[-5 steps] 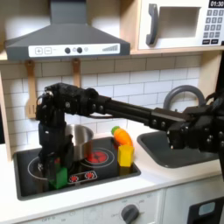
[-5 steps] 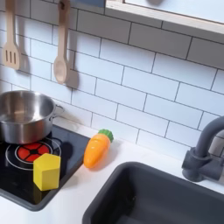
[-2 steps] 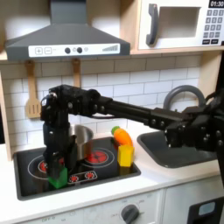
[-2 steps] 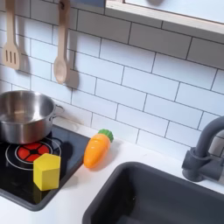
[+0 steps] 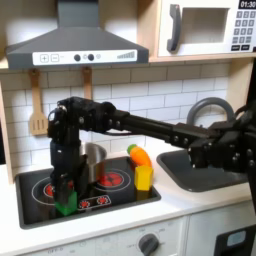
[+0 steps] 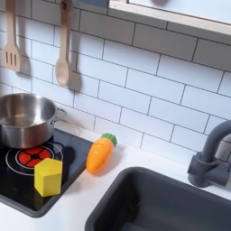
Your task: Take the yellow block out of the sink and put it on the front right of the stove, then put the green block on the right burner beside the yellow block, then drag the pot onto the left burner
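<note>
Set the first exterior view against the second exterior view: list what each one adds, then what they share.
First exterior view: the arm reaching across the stove, its claw down at the green block by the left burner, with the range hood and microwave above.
Second exterior view: a close look at the pot from above its open top, the right burner rings in front of it, and the sink basin's dark inside.
Both exterior views: yellow block at the stove's front right, carrot toy beside it, pot, faucet.

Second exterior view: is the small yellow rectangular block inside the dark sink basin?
No, the yellow block stands on the black cooktop, left of the sink.
</note>
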{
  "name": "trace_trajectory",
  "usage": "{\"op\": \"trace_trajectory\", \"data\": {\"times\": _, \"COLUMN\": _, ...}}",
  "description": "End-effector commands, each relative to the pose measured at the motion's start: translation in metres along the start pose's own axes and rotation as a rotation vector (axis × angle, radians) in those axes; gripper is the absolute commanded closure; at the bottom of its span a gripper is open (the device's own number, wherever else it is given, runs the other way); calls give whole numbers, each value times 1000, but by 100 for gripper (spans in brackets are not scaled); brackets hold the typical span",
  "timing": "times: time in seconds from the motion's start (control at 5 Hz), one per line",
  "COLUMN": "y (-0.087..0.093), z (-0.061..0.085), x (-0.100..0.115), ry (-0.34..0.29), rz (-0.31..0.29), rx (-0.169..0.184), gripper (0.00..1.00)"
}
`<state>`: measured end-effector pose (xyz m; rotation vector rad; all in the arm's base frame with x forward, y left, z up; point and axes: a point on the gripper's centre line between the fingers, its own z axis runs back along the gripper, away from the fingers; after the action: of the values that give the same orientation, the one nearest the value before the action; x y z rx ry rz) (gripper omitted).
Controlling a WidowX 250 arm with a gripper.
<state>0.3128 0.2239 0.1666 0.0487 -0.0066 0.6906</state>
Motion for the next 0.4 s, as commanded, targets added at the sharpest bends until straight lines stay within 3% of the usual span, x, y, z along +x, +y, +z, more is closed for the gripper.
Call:
{"op": "trace_trajectory", "data": {"times": 0.0, "y": 1, "z": -12, "x": 2, "ry": 43, "rz": 25, "rx": 4, "gripper": 0}}
{"op": "trace_trajectory", "data": {"times": 0.2, "y": 1, "z": -10, "x": 4, "ry": 34, "rz": 41, "rx": 4, "gripper": 0}}
